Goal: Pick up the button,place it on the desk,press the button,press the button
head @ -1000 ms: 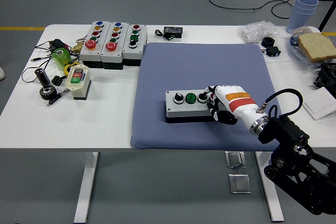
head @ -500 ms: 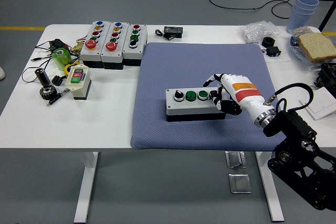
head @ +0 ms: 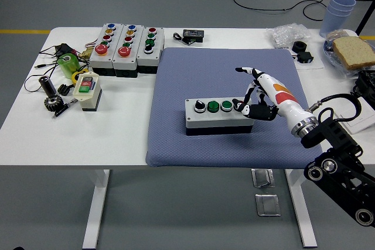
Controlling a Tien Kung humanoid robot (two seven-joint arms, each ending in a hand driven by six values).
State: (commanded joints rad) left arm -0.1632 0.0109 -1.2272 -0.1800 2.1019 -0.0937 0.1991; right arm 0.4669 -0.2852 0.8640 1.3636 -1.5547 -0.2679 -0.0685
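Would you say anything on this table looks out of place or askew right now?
A slice of bread lies at the far right corner, odd among electrical parts. The button box sits square on the blue mat, and the right hand is at its right end. Nothing looks spilled or damaged.

Bright even overhead light, soft shadows, sharp.

White right hand (head: 261, 96) with orange patch, black arm (head: 340, 168).
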